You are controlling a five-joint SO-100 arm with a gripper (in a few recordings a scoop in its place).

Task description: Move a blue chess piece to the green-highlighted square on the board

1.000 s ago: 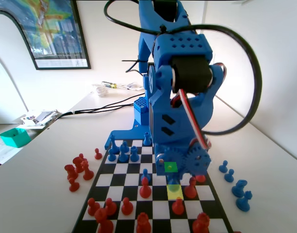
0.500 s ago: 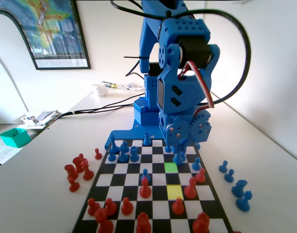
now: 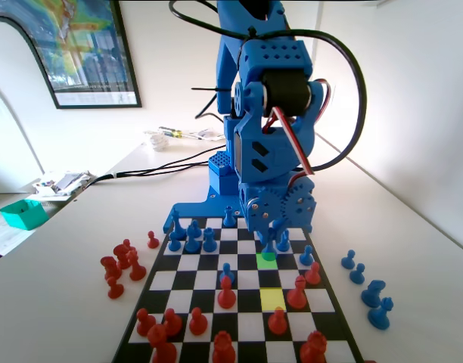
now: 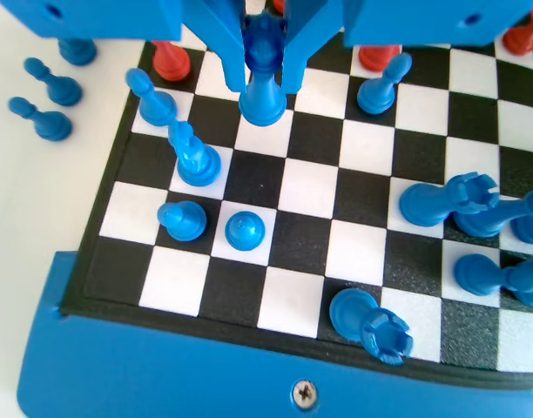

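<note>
Since half a second ago the hand (image 3: 271,240) has come slightly down and left in the fixed view, closed around the blue chess piece (image 4: 264,83), whose base now meets the green-highlighted square (image 3: 266,260) at the middle of the board (image 3: 182,283). I judge release remains. No readable writing; the upper-left poster (image 3: 73,45) is too small.

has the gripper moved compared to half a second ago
Yes. In the fixed view the gripper has shifted slightly left and now holds the blue pawn just above the green square.
</note>
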